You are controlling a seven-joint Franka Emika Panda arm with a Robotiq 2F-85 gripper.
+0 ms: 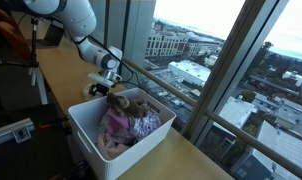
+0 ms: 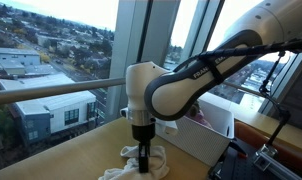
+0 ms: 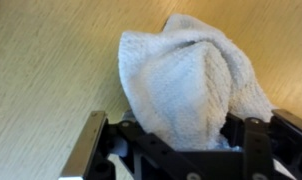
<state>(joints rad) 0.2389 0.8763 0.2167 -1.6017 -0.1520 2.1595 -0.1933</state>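
Currently the end effector [image 3: 176, 150] is straddling the white terry towel [image 3: 191, 80], fingers apart; seemingly light, limp cloth is bunching between them, offering its raised fold.

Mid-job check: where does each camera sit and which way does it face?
Exterior view: raised, looking along the counter past the white bin beside the windows; arm and hand show.
Exterior view: raised above the counter, facing the windows; the arm fills the frame, hand down on the white towel.
Wrist view: looks down at the towel on the wood; fingers straddle it.
Shared: bin and hand in both exterior views; towel in wrist and an exterior view.
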